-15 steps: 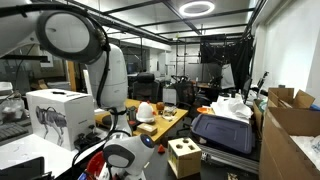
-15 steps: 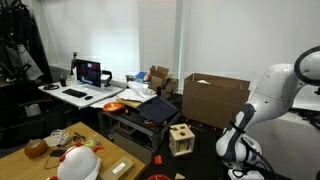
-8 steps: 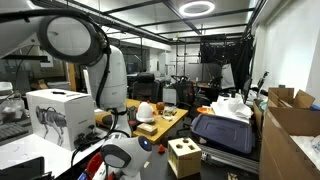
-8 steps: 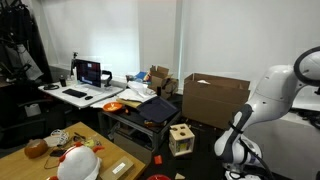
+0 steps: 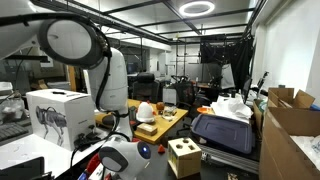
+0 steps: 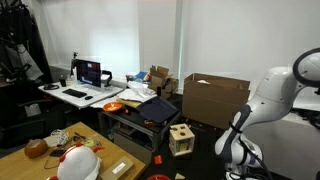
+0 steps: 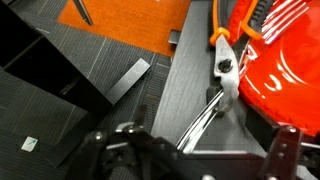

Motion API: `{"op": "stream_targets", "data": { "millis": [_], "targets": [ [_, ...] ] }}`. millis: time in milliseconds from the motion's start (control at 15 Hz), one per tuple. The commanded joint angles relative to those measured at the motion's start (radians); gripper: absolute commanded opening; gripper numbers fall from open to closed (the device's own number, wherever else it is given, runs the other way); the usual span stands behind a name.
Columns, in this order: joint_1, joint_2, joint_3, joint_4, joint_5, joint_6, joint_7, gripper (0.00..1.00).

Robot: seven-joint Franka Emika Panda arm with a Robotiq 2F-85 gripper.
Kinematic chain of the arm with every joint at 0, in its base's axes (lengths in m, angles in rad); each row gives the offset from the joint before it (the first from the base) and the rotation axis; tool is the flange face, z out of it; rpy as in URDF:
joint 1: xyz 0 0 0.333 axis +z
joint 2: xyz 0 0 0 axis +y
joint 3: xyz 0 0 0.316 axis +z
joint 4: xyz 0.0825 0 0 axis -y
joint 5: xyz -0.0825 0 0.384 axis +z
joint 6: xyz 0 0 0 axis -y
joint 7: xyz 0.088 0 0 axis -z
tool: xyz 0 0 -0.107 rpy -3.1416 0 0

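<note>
In the wrist view, the dark grey table top (image 7: 60, 100) carries a red plastic thing (image 7: 285, 60) at the right. A metal tool (image 7: 222, 85) lies just beside the red thing's left edge. A grey strip (image 7: 130, 80) lies well left of it, and an orange patch (image 7: 125, 18) shows farther up and to the left.

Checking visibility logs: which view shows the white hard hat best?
An exterior view: the white hard hat sits large in the foreground. In an exterior view the hat looks small and distant; the wrist view lacks it.
</note>
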Motion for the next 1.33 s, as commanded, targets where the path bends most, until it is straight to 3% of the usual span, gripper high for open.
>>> {"op": "stream_targets", "data": {
  "millis": [0,733,1267],
  "targets": [
    [-0.031,-0.010,0.018,-0.002,0.064,-0.079,-0.006,1.00],
    [-0.012,-0.018,-0.022,0.005,0.208,-0.231,-0.066,1.00],
    [0.012,-0.005,-0.036,0.012,0.209,-0.339,-0.168,1.00]
  ]
}}
